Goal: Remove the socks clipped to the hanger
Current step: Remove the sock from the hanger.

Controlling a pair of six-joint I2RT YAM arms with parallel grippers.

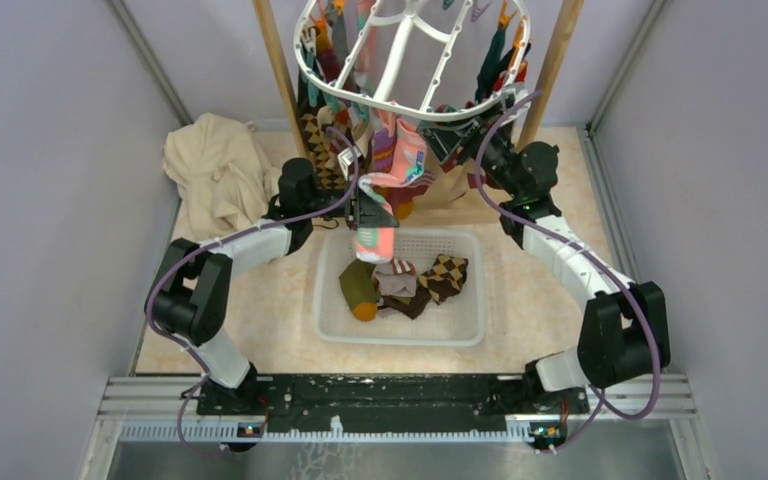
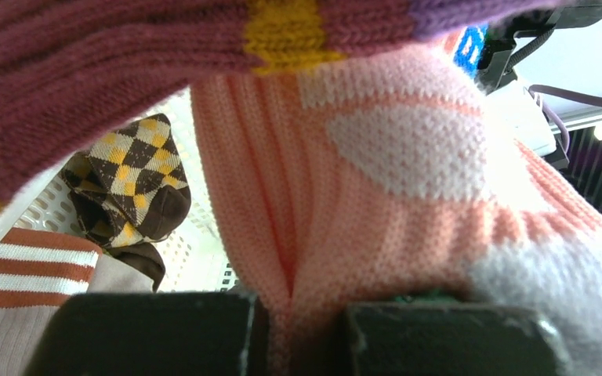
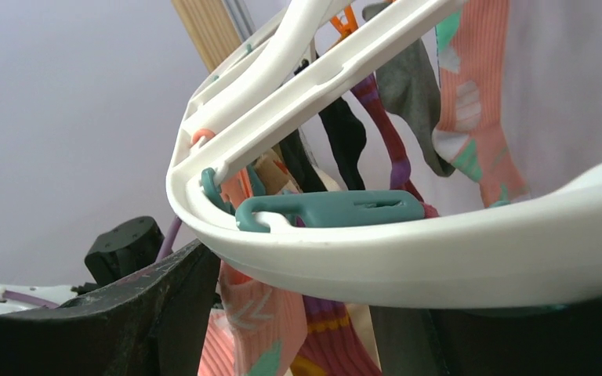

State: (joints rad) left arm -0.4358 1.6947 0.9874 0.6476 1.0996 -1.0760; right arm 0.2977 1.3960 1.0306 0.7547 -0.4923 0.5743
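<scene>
Top camera looks down; wrist cameras close, right under hanger.

This is a robot lab's test cell. Plain grey panels in metal framing wall off a small beige table. The left arm and right arm are bolted to a black plate on an aluminium rail at its near edge, and purple cables loop along them. The household things are few: a hanger of socks between wooden posts, a basket and a cloth.
</scene>
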